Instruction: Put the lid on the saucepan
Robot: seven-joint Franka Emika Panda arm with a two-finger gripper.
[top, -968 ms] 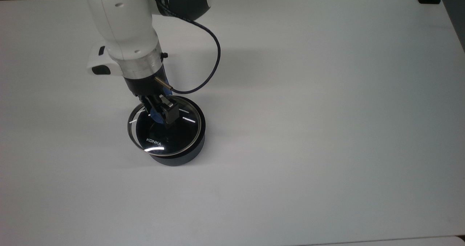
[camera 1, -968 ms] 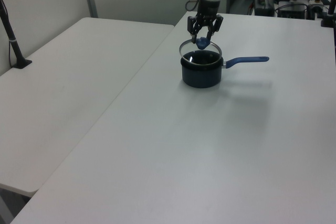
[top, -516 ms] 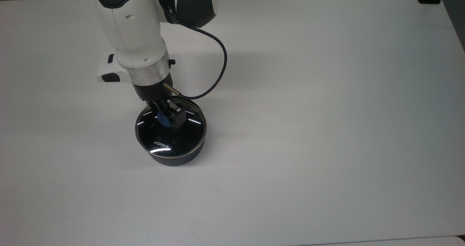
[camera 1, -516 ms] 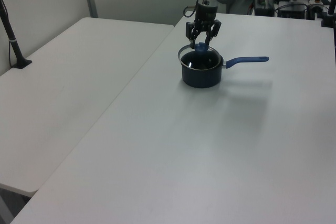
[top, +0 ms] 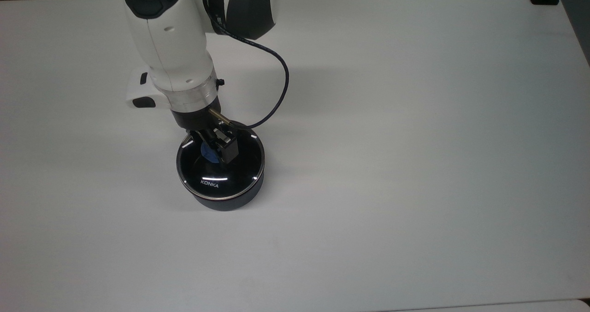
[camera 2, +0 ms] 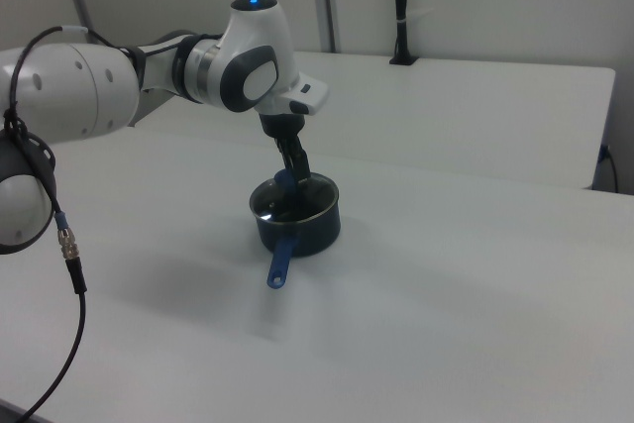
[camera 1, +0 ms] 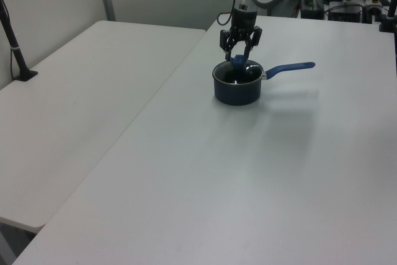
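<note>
One step looks left in my judgement: the lid (top: 220, 167) now sits level on the rim of the saucepan (top: 224, 200), covering its mouth, so the tool (top: 213, 148) only has to finish letting go and lift off. The tool is opening around the lid's blue knob (camera 1: 239, 60) above the saucepan's centre. A second ago the lid hung tilted and offset above the saucepan; since then it has come down and squared up, while the saucepan's handle (camera 1: 289, 68) has barely shifted on the table (top: 415, 164).
</note>
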